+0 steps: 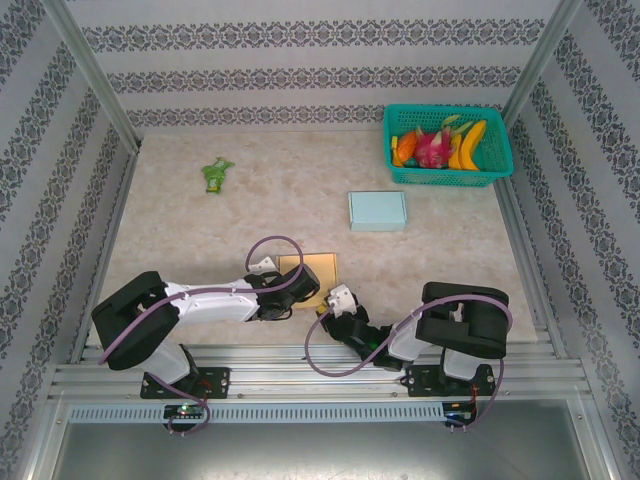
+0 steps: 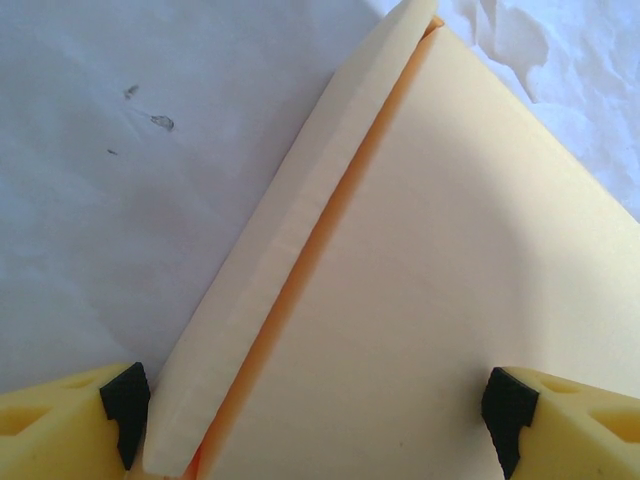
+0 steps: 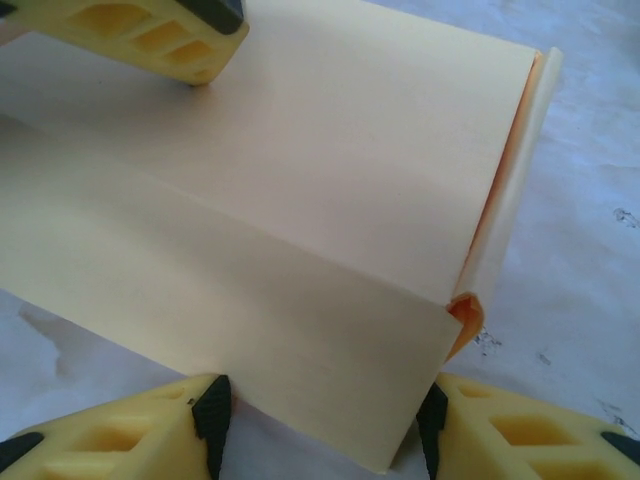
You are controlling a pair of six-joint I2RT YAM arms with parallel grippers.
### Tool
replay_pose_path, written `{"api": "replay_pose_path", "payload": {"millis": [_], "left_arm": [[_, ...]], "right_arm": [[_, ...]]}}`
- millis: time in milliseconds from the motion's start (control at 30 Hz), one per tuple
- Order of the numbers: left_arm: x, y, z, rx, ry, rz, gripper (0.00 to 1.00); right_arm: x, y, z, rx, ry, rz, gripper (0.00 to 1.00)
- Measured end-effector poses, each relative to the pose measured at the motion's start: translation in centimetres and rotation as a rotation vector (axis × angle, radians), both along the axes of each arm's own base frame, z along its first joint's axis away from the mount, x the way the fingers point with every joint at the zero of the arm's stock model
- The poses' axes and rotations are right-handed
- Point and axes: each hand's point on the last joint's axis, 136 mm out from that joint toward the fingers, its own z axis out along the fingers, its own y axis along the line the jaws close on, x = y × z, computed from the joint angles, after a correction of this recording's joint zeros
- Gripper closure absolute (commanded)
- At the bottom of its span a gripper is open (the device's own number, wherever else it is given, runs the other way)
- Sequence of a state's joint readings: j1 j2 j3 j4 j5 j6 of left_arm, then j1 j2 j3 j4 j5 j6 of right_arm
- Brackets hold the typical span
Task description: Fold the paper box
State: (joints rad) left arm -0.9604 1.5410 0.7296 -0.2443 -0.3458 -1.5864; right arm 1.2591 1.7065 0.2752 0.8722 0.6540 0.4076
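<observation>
With left jaws wide open and empty and right jaws' hold not tellable, the unpinned pale yellow paper box (image 3: 300, 180) could be sprung unfolded

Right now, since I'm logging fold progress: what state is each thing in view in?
Yellow paper box: partly folded, both side flaps raised.
Blue box: looks closed, lying flat.
Basket: upright, holding fruit.
Left end effector: open over the yellow paper box.
Right end effector: straddling the box's near panel, grip unclear.
</observation>
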Motion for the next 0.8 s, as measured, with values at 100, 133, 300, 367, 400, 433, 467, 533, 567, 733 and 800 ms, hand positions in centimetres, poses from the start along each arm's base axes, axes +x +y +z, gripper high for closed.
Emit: {"api": "replay_pose_path", "payload": {"millis": [100, 133, 300, 367, 400, 433, 467, 533, 567, 733, 800], "left_arm": [[0.1, 0.0, -0.1, -0.005, -0.005, 0.001, 0.11], [0.1, 0.1, -0.2, -0.007, -0.005, 0.004, 0.11], [0.3, 0.2, -0.3, -0.013, -0.008, 0.007, 0.11], [0.4, 0.3, -0.3, -0.016, -0.005, 0.007, 0.11], [0.4, 0.3, -0.3, -0.017, -0.005, 0.007, 0.11], [0.4, 0.3, -0.3, -0.017, -0.004, 0.007, 0.11], [0.4, 0.4, -0.4, -0.018, -0.003, 0.009, 0.11], [0.4, 0.3, -0.4, -0.022, 0.001, 0.008, 0.11], [0.4, 0.3, -0.4, -0.021, 0.001, 0.007, 0.11], [0.4, 0.3, -0.5, -0.021, 0.002, 0.005, 0.11], [0.4, 0.3, -0.5, -0.021, 0.002, 0.004, 0.11]], "right_arm": [[0.0, 0.0, 0.0, 0.0, 0.0, 0.001, 0.44], [0.0, 0.0, 0.0, 0.0, 0.0, 0.003, 0.43], [0.0, 0.0, 0.5, 0.024, 0.017, 0.018, 0.41], [-0.2, 0.1, 0.9, 0.046, 0.032, 0.03, 0.38], [-0.3, 0.2, 1.1, 0.057, 0.038, 0.036, 0.37], [-0.3, 0.3, 1.4, 0.067, 0.043, 0.041, 0.37], [-0.4, 0.3, 1.6, 0.076, 0.048, 0.045, 0.36], [-0.4, 0.4, 2.1, 0.098, 0.059, 0.048, 0.36], [-0.4, 0.4, 2.4, 0.111, 0.063, 0.046, 0.35], [-0.4, 0.5, 3.1, 0.149, 0.088, 0.049, 0.33], [-0.3, 0.5, 3.0, 0.145, 0.099, 0.045, 0.33]]}}
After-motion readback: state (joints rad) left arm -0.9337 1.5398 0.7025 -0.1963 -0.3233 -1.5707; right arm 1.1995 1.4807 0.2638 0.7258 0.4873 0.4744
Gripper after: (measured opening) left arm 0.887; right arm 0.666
